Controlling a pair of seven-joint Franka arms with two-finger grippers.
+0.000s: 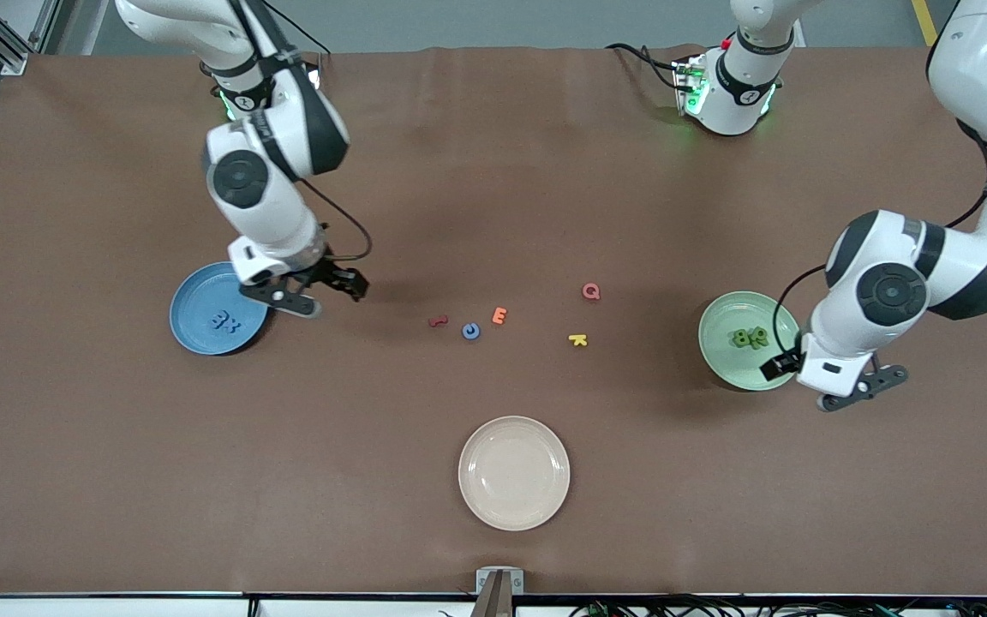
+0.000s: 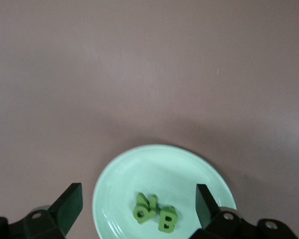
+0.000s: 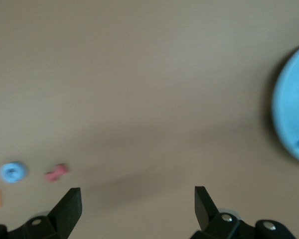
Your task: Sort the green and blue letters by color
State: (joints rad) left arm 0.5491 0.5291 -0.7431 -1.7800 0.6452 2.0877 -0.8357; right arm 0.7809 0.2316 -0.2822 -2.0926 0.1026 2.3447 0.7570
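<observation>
- The right end effector hangs over the brown bench just beside the blue plate, at that plate's 3 o'clock edge in the front view. Its fingers are spread wide with nothing between them.
- The left end effector hangs at the green plate's 4 o'clock rim. Its fingers are also spread apart and hold nothing.
- Blue letters lie close together inside the blue plate, toward the right arm's end of the bench.
- Green letters lie bunched inside the green plate, toward the left arm's end; the left wrist view shows a B among them.
- One blue letter, rounded in shape, lies on the bare bench near the middle, between a dark red letter at its 9 o'clock and an orange E at its 2 o'clock.
- A pink letter and a yellow letter lie nearer the green plate.
- A cream plate sits at 6 o'clock from the loose letters, nearer the front camera.
</observation>
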